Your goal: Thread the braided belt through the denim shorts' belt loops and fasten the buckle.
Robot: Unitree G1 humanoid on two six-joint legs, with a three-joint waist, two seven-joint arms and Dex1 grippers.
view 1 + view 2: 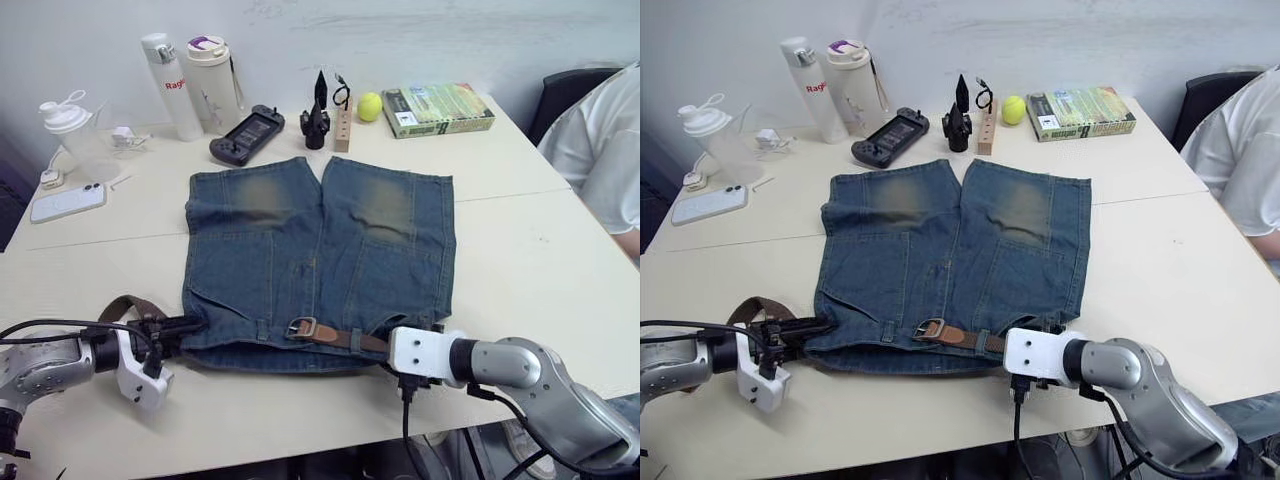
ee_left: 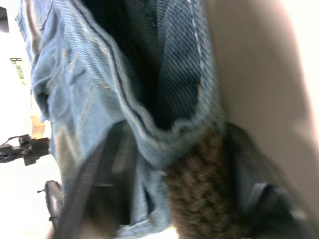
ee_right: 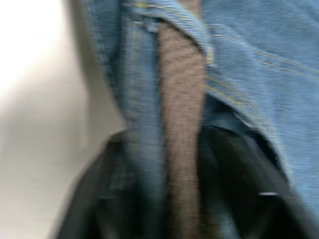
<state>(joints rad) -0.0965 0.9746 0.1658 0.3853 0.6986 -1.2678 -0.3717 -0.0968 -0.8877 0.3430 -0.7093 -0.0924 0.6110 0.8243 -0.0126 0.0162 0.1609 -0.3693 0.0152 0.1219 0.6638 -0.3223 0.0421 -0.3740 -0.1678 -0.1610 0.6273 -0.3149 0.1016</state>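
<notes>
The denim shorts [image 1: 320, 240] lie flat on the table with the waistband toward me. Along the waistband's right half runs the braided belt [image 1: 350, 338], its silver buckle [image 1: 302, 327] near the middle, just right of a belt loop [image 1: 262, 329]. The belt's other end [image 1: 125, 305] curls out past the left corner of the shorts. My left gripper [image 1: 188, 323] is at that corner, opening around the belt [image 2: 199, 199] and the denim edge beside it. My right gripper [image 1: 422, 324] is at the right corner. There the belt [image 3: 182, 99] passes under a loop [image 3: 172, 15].
At the back stand two bottles [image 1: 190, 85], a shaker cup [image 1: 72, 135], a phone [image 1: 66, 202], a game controller [image 1: 247, 134], a wooden block [image 1: 343, 128], a yellow ball [image 1: 369, 106] and a book [image 1: 438, 109]. A person in white [image 1: 605, 150] sits at the right edge.
</notes>
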